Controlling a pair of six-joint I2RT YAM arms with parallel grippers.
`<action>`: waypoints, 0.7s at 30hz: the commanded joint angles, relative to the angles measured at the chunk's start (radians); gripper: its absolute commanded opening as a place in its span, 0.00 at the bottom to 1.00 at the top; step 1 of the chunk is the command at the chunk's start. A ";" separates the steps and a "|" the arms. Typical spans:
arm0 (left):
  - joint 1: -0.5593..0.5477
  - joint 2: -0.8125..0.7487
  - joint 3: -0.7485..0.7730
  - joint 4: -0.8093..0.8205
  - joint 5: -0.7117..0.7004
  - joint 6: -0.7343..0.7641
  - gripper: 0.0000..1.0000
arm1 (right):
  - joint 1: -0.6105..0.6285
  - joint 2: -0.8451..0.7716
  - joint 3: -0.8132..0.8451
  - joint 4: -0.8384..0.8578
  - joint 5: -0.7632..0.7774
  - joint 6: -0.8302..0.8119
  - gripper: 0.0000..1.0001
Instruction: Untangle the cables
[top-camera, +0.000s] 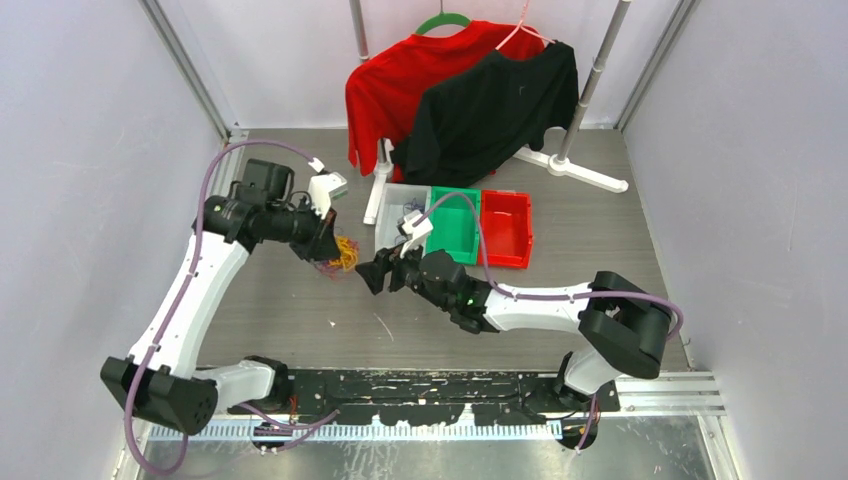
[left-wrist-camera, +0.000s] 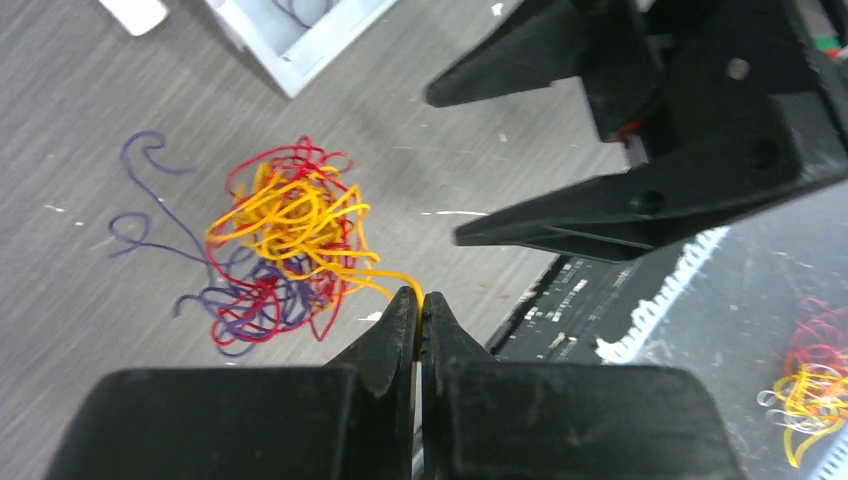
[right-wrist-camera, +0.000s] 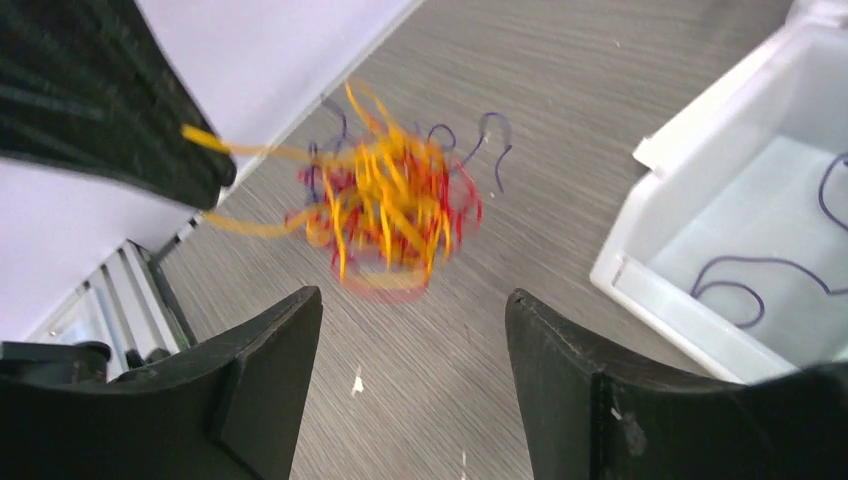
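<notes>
Altogether one cable tangle (left-wrist-camera: 285, 250), three bins (top-camera: 458, 232)

Text check, all three views: no lettering, label, brand, number or sign can be read on any surface
</notes>
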 joint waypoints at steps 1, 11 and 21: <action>-0.006 -0.048 0.036 -0.094 0.131 -0.059 0.00 | 0.014 -0.006 0.073 0.085 -0.018 -0.032 0.73; -0.010 -0.087 0.094 -0.098 0.230 -0.092 0.00 | 0.053 -0.041 0.089 0.058 -0.120 -0.018 0.73; -0.017 -0.114 0.152 -0.115 0.279 -0.106 0.00 | 0.069 -0.084 0.069 0.024 -0.072 -0.018 0.73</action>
